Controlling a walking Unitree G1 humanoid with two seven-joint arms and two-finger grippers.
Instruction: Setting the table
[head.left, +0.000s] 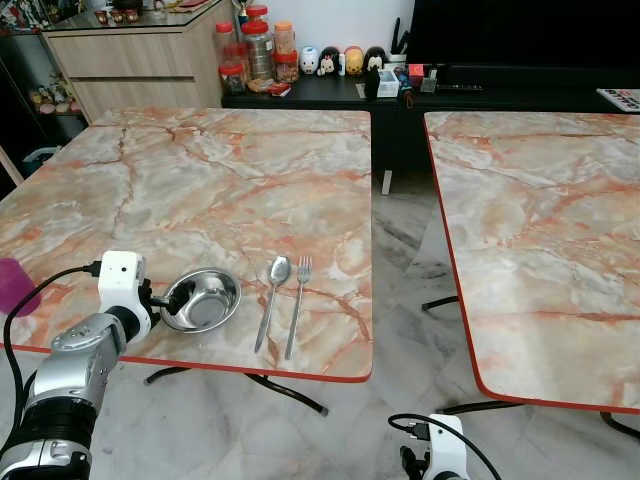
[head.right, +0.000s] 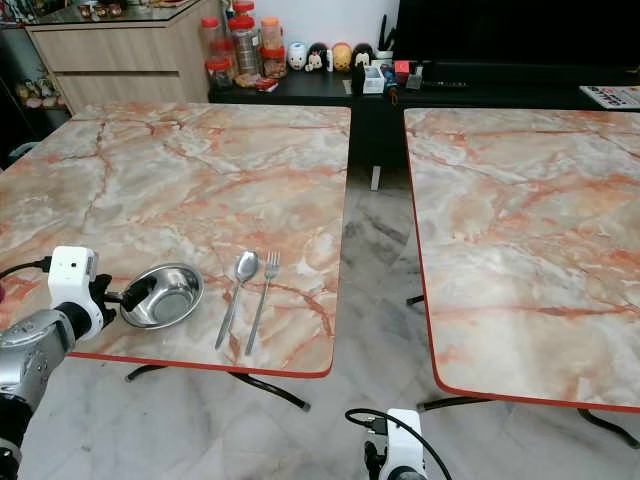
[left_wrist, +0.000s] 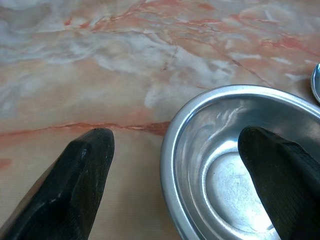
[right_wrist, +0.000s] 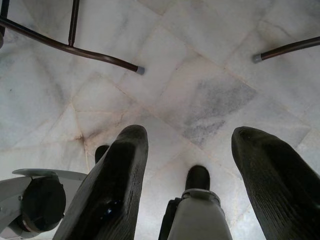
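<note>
Near the front edge of the marble table (head.left: 200, 190), the left gripper (left_wrist: 172, 170) straddles the rim of a steel bowl (head.left: 203, 299), fingers spread wide, one inside and one outside, not yet pinching. A spoon (head.left: 273, 295) and fork (head.left: 298, 300) lie side by side just beside the bowl. The bowl is apparently about to be grasped. Next, the fingers need to lower and close on the rim. The right gripper (right_wrist: 190, 185) hangs idle over the floor, fingers apart, holding nothing.
</note>
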